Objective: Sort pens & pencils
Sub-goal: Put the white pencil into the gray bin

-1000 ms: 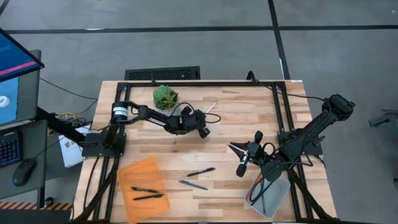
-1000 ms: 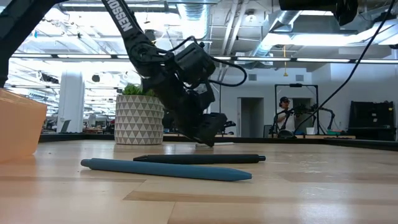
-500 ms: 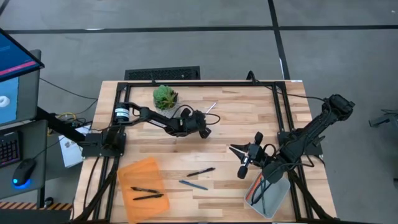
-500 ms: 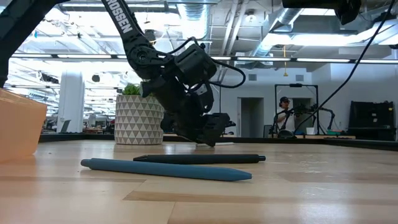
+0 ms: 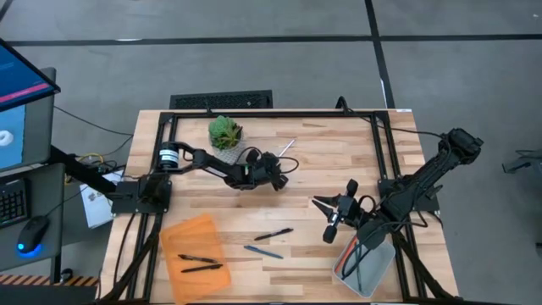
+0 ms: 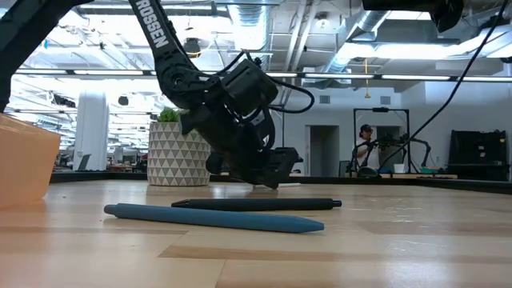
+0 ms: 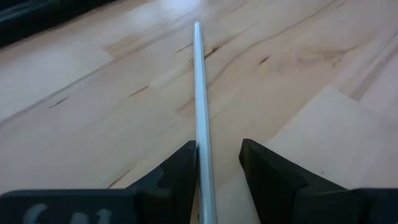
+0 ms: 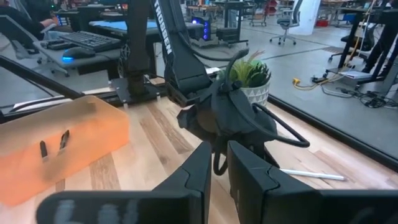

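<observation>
One pale pencil (image 7: 199,112), beside the plant pot (image 5: 224,132), lies between your left gripper (image 5: 275,178)'s parted fingers, ungripped; that gripper has barely moved. Your right gripper (image 5: 326,206) waits, part-open, empty.

The wooden table (image 5: 339,161), pale butcher-block in a black frame, stands on a grey floor (image 5: 254,59) crossed by dark lines. At nine o'clock sits a desk with a monitor (image 5: 21,89), keyboard (image 5: 10,203) and mouse (image 5: 32,233). At twelve o'clock a black floor grille (image 5: 222,101) lies just beyond the table. Across the table, strip lights (image 6: 104,74) line an open ceiling, and a person (image 6: 366,152) stands far off.
</observation>
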Controlling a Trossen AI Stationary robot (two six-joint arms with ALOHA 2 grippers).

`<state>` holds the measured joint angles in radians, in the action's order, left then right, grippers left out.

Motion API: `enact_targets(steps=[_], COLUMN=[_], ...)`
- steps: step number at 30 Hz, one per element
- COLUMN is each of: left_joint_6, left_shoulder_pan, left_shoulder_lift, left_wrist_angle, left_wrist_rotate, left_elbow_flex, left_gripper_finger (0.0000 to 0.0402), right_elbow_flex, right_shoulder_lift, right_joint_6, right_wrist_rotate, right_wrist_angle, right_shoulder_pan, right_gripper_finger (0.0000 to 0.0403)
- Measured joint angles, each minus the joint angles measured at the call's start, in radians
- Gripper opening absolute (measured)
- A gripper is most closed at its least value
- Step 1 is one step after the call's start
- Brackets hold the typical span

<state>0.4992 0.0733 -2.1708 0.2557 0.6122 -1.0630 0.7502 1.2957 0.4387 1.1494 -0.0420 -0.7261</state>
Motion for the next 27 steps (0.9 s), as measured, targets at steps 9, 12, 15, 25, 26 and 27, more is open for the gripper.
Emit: enact_targets(steps=[9,12,15,25,26,27], left_joint_6=[0.029,0.034,0.038,0.017,0.013,0.008], left_shoulder_pan=[-0.014,-0.032,-0.040,-0.042,-0.042,-0.043], left_shoulder_lift=[-0.007,-0.025,-0.026,-0.028,-0.029,-0.029], left_wrist_angle=[0.015,0.041,0.044,0.061,0.063,0.066], left_wrist_rotate=[0.015,0.071,0.075,0.074,0.074,0.073], left_elbow_flex=[0.001,0.003,0.003,0.005,0.005,0.005], left_gripper_finger=[0.0124,0.0124,0.0124,0.0092,0.0082,0.0071], right_elbow_flex=[0.000,0.000,0.000,0.000,0.000,0.000], right_shoulder_lift=[0.000,0.000,0.000,0.000,0.000,0.000], right_joint_6=[0.000,0.000,0.000,0.000,0.000,0.000], right_wrist_rotate=[0.000,0.000,0.000,0.000,0.000,0.000], right_wrist_angle=[-0.002,-0.002,-0.003,-0.003,-0.003,-0.003], right_shoulder_pan=[0.000,0.000,0.000,0.000,0.000,0.000], right_gripper_finger=[0.0075,0.0075,0.0075,0.0075,0.0075,0.0075])
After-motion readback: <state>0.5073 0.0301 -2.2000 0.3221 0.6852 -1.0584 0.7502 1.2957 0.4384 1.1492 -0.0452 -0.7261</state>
